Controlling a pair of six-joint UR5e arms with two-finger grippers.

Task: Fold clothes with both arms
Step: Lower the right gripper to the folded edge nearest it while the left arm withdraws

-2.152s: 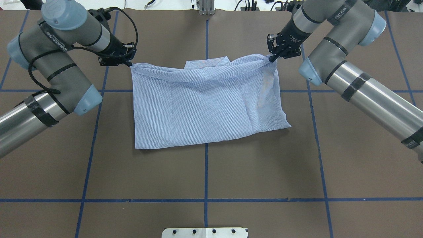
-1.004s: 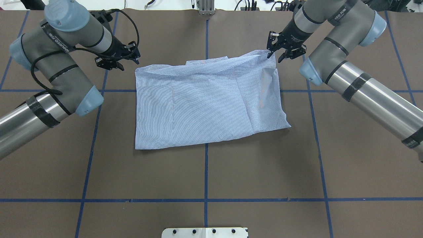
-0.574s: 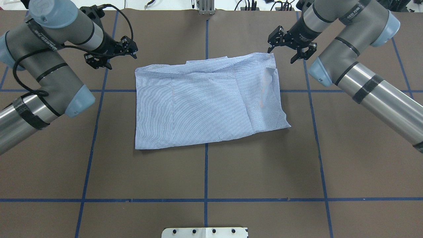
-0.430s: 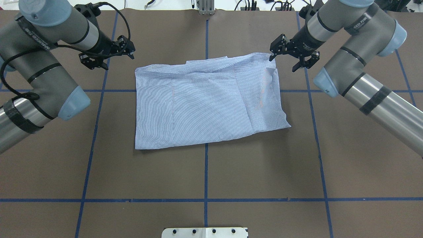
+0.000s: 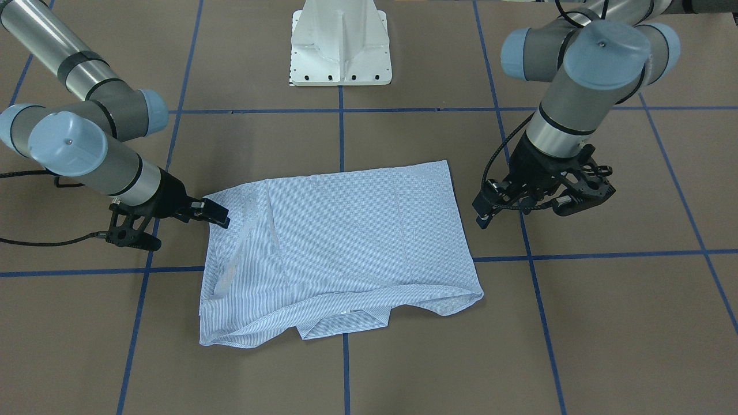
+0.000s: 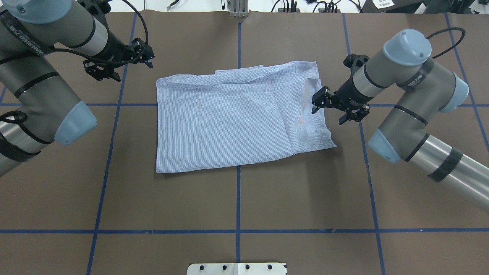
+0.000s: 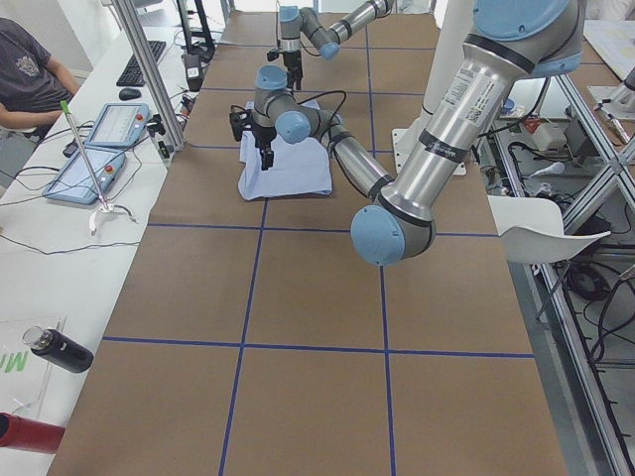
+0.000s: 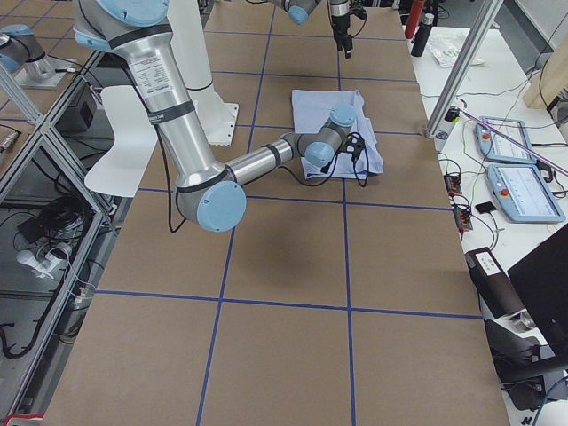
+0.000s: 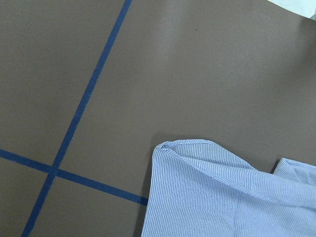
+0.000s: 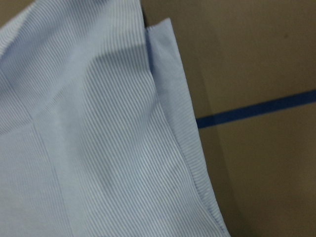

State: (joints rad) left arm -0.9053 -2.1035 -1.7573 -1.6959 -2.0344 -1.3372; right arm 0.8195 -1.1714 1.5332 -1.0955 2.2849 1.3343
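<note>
The light blue striped shirt (image 6: 229,118) lies folded flat mid-table, collar toward the far edge (image 5: 346,320). My left gripper (image 6: 134,72) hangs open off the shirt's far left corner, clear of the cloth and holding nothing. In the front-facing view it (image 5: 524,214) sits right of the shirt. My right gripper (image 6: 327,117) is open over the shirt's right edge, one fingertip (image 5: 222,221) above the hem. The left wrist view shows a shirt corner (image 9: 222,197) on brown table. Striped cloth (image 10: 98,138) covers the left and middle of the right wrist view. No fingers show in either wrist view.
Blue tape lines (image 6: 237,198) grid the brown table. The white pedestal base (image 5: 340,52) stands at the robot's side. A metal post (image 6: 238,9) rises at the far edge. A seated person (image 7: 30,74) and tablets (image 7: 89,169) are beside the table.
Both grippers let go of the shirt's far corners and opened. The left drew away to the left; the right swung back along the shirt's right edge. The far hem settled flat.
</note>
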